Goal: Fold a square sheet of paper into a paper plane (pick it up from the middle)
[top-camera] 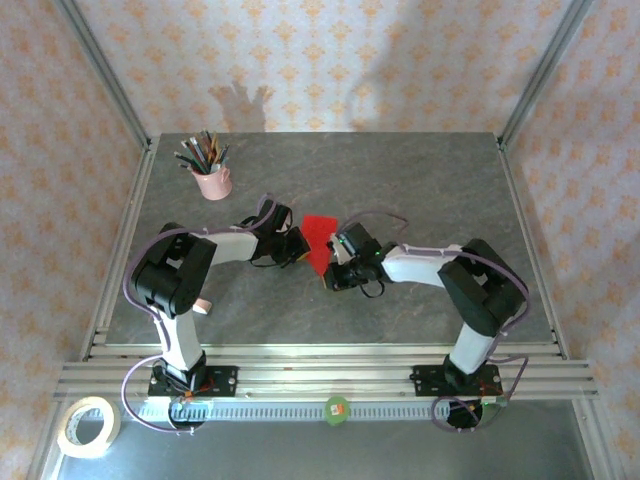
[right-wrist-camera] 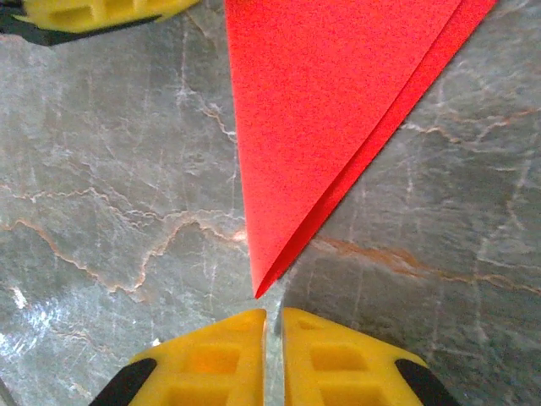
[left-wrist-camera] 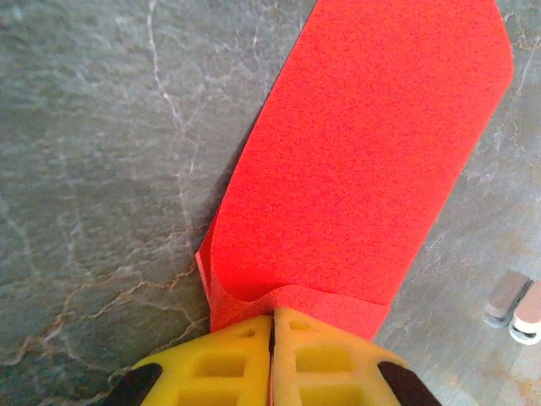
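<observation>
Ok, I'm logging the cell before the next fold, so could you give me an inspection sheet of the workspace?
Surface: grey veined table, no spills seen.
Job's things: red paper, folded to a point, mid-table.
Clutter: pink cup of pencils, far left; tape roll off the table, near left.
Grippers: left gripper shut at the paper's edge, grip unclear; right gripper slightly open, just short of its point.
Cables: purple cables looped along both arms.
Surroundings: patterned walls, metal frame.

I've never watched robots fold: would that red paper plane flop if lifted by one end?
Probably floppy: the paper plane is thin, one layer bowing up. Likely light, so a nudge would slide it. Its doubled, creased layers may stiffen it slightly.
</observation>
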